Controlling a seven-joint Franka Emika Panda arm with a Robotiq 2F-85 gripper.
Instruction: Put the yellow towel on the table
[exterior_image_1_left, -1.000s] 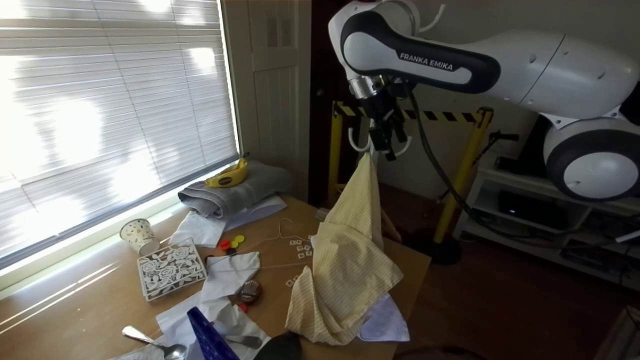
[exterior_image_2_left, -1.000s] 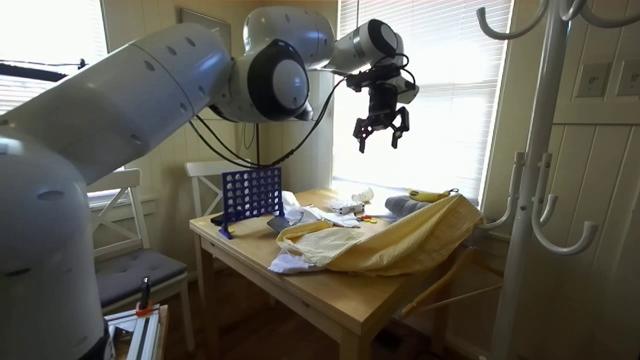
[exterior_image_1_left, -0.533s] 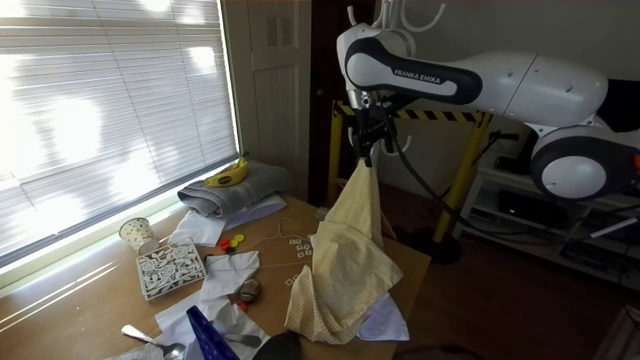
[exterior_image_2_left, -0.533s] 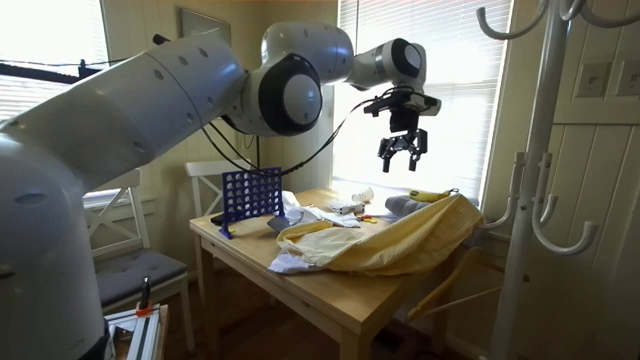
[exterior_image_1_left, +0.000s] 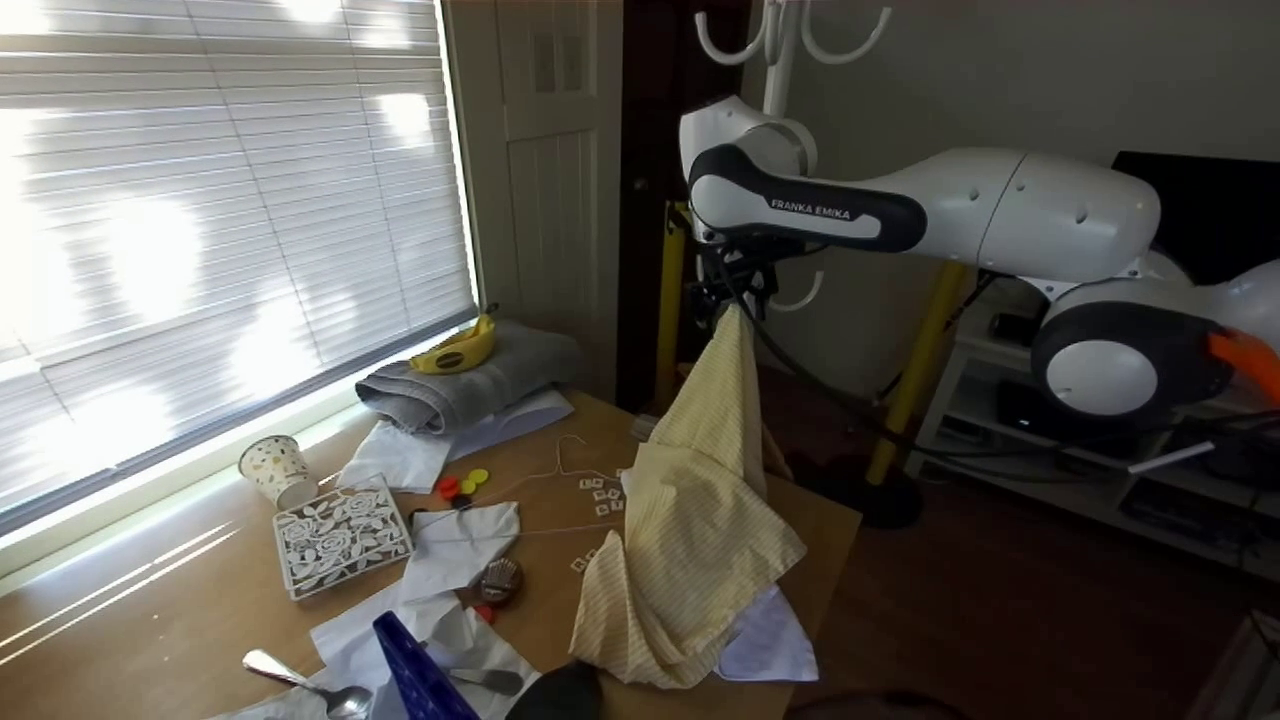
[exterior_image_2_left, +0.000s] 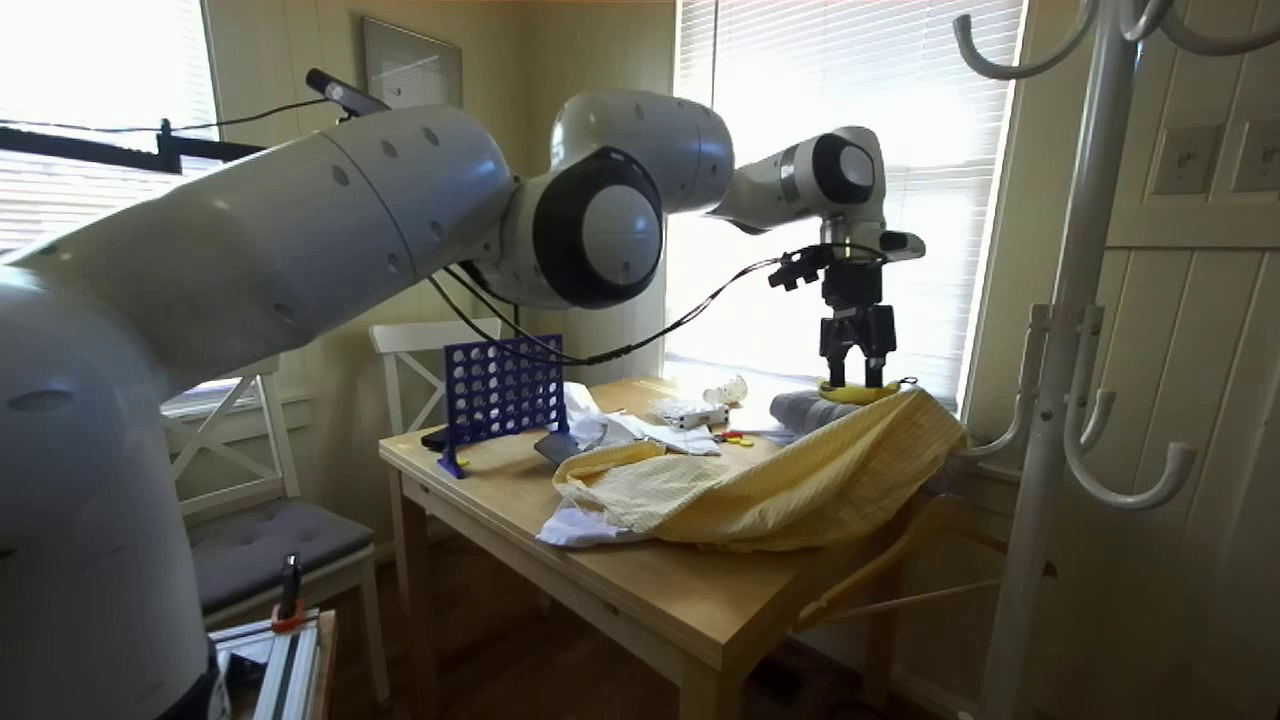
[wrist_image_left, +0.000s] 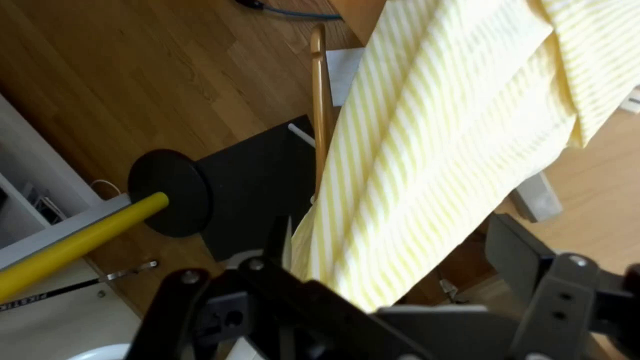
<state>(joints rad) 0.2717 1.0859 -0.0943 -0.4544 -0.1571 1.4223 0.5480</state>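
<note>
At the left of an exterior view, the robot arm (exterior_image_2_left: 260, 240) extends rightward above the surface (exterior_image_2_left: 690, 590), a light brown tabletop with a squared corner. A blue upright grid (exterior_image_2_left: 504, 390) stands on its left part. Next, near the front edge, a white cloth (exterior_image_2_left: 580, 528) lies partly under the yellow towel (exterior_image_2_left: 790, 490). The towel's broad, rumpled end rests on the surface there, facing the grid. From it the long axis slants upward to the right, past the surface's right edge, to a raised, narrower end. Behind its middle lies a folded grey cloth (exterior_image_2_left: 800, 412). Farther right, the jaws point straight down near that raised end; they stand wide apart and grip nothing. In the wrist view the towel runs from the upper right toward the lower middle, its tapering end pointing in between the two sides of the jaws; whether it touches either side cannot be told. A wooden hanger (wrist_image_left: 320, 90) shows just beside the towel's left edge there. Rightmost in the exterior view, a white coat rack (exterior_image_2_left: 1065, 300) stands upright, one hook close beside the raised end.
</note>
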